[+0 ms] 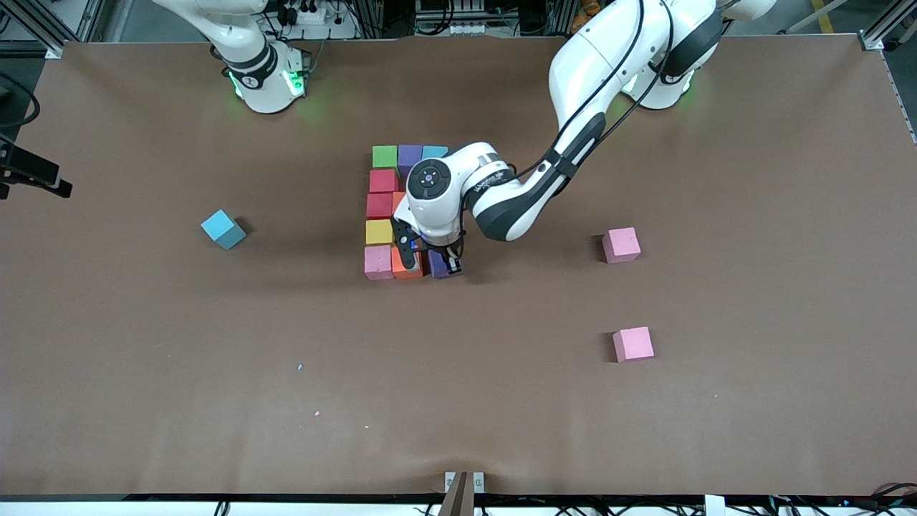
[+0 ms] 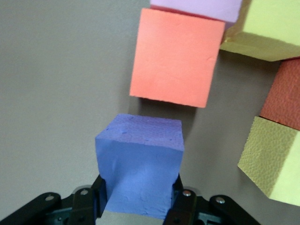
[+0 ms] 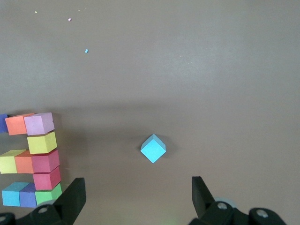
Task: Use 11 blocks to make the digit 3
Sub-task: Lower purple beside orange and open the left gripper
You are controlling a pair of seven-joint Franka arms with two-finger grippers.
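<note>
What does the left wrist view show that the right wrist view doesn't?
Only the left wrist view shows the left pincer shut on the purple block, with its end of the row still a gap beside the orange block.

Only the right wrist view shows the open right pincer over bare table and the loose light blue block lying apart, toward the right arm's end.

Both show the figure's orange block and the pink corner block beside it, plus yellow blocks.

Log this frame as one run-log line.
left end effector: shut on purple block, beside orange block | right end effector: open, waiting over table | loose: light blue block
</note>
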